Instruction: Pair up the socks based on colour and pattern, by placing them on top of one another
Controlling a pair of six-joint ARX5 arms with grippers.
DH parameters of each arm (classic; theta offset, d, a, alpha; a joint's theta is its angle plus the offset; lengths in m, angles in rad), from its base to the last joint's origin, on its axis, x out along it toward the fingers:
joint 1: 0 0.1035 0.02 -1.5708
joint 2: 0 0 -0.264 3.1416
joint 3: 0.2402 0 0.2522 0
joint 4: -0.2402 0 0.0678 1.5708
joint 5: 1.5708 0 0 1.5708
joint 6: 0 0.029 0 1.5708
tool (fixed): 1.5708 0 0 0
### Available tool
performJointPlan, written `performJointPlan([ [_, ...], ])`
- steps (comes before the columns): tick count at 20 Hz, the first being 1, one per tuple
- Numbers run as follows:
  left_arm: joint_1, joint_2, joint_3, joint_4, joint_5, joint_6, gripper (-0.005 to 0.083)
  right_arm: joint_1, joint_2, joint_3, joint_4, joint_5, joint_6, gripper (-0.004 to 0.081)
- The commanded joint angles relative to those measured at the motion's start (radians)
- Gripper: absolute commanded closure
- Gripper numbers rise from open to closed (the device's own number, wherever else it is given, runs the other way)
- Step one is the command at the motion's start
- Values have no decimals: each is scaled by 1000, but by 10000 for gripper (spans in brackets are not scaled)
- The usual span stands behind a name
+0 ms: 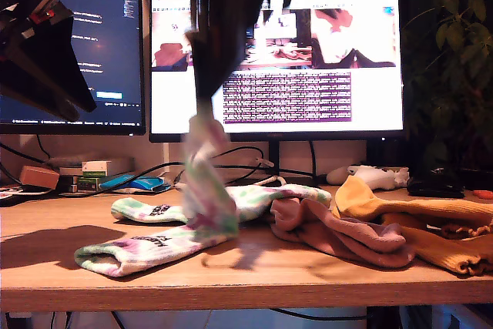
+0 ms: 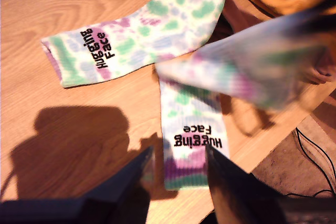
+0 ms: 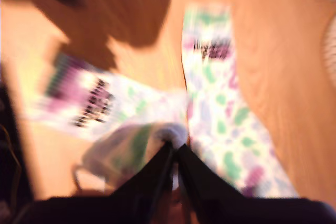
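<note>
Near the tabletop's [image 1: 231, 279] front edge, the soft first tie-dye sock [image 1: 202, 206] rested its ribbed, lettered cuff on the wood, its toe end pinched aloft in my second claw [image 3: 175, 148], which was clamped on the fabric. My first claw [image 2: 177, 163] hung above that cuff, jaws parted and gripping nothing. Behind lay the flat second tie-dye sock [image 2: 142, 30], with the crumpled pink-brown socks [image 1: 339, 229] and the mustard ribbed socks [image 1: 431, 221] beside it.

Wooden desk [image 1: 308, 279] under a flat tie-dye sock [image 1: 146, 209], a half-lifted tie-dye sock [image 1: 139, 252], pink-brown socks [image 1: 339, 233], mustard socks [image 1: 431, 221].
</note>
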State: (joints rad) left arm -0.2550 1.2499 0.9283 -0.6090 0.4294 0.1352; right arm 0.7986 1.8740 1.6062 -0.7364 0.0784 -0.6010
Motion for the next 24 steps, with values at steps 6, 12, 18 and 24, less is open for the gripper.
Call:
performJointPlan([
  [6,-3,-13,-2,-24,5,4,505,-101,50,-3,323,164,-18,592],
  [12,-3,-12,-2,17,-19,5,505,-137,49,32,262,298,38,476],
  [18,-2,83,-2,166,-72,4,505,-146,42,118,131,320,151,470],
  [24,5,270,-1,474,-121,-27,494,-159,-34,137,-119,106,347,470],
])
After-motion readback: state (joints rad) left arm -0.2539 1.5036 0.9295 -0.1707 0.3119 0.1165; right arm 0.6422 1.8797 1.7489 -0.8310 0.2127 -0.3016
